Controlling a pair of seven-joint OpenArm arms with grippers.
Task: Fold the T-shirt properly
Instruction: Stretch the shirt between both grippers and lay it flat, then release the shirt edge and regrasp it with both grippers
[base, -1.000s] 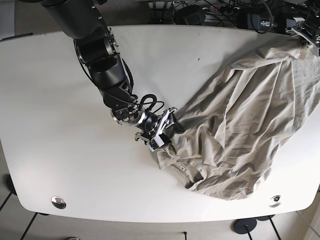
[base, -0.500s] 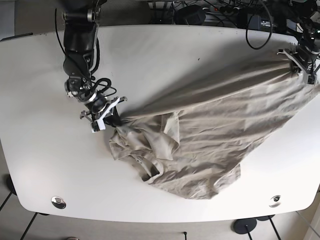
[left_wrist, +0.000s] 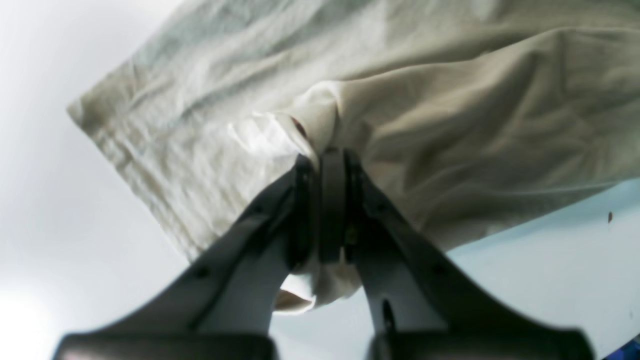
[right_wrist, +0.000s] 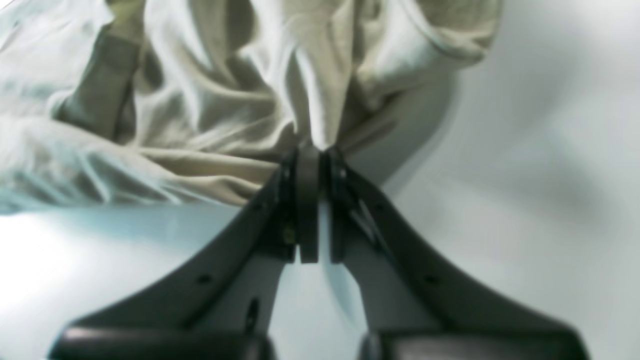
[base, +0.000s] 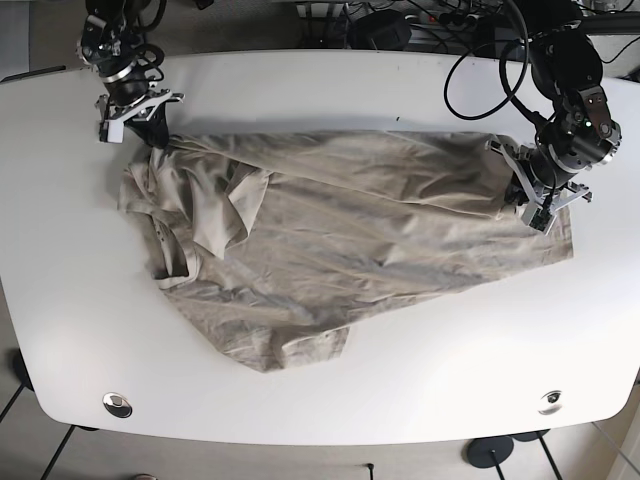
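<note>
Both my grippers, left (base: 524, 193) and right (base: 157, 131), are clamped tight on opposite T-shirt (base: 340, 230) edges; bare table (base: 330, 90) all around.

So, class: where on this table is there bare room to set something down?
Bare table lies along the far edge beyond the T-shirt, at the near right corner, and at the near left. The middle is covered, pinched by the right gripper and left gripper.

Crumpled beige cotton T-shirt (base: 340, 240) lies across white rectangular desk (base: 300, 95), spanning L to R. Right end effector (base: 150, 125) at shirt's far-L corner, left end effector (base: 525, 195) at R edge; cables behind desk.
</note>
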